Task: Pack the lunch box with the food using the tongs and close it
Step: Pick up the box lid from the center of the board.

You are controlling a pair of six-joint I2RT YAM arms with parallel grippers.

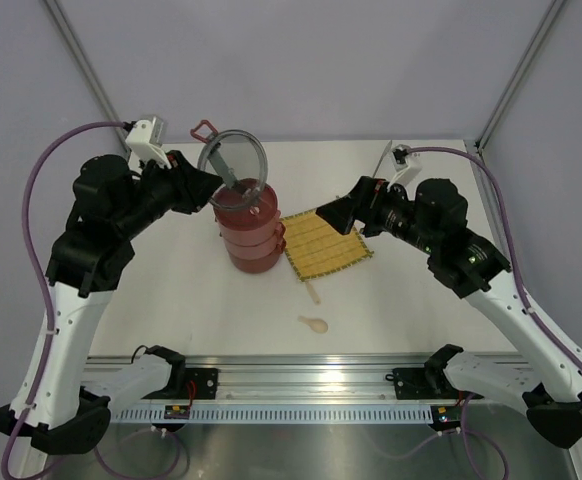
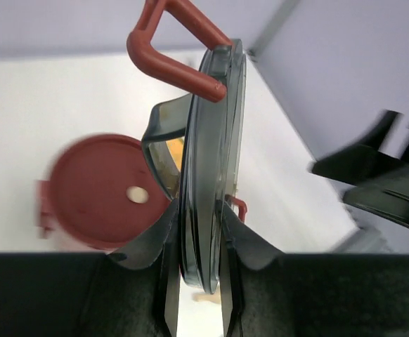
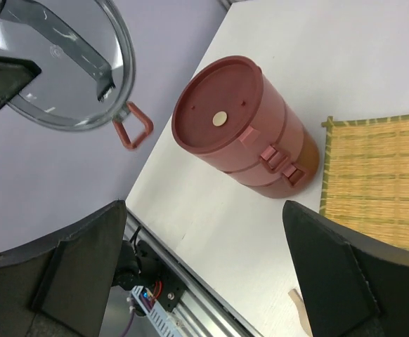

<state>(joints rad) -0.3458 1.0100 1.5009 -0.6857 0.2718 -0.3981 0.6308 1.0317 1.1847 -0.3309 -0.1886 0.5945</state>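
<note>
The lunch box (image 1: 251, 238) stands mid-table as stacked dark-red tiers, capped by a flat red disc lid (image 3: 217, 105). My left gripper (image 2: 197, 267) is shut on the rim of the grey see-through top lid (image 2: 208, 175), holding it edge-up and tilted above the stack (image 1: 233, 165). One of the lid's red clips (image 2: 173, 49) sticks up. My right gripper (image 3: 204, 267) hangs wide open and empty right of the box, over the mat's edge (image 1: 336, 213). A thin silver strip, apparently the tongs (image 1: 385, 157), lies at the back right. No food shows.
A yellow woven mat (image 1: 323, 247) lies right of the box. A small cream spoon (image 1: 314, 323) rests near the front edge. The aluminium rail (image 1: 301, 385) with both arm bases runs along the near side, and frame posts rise at the back corners.
</note>
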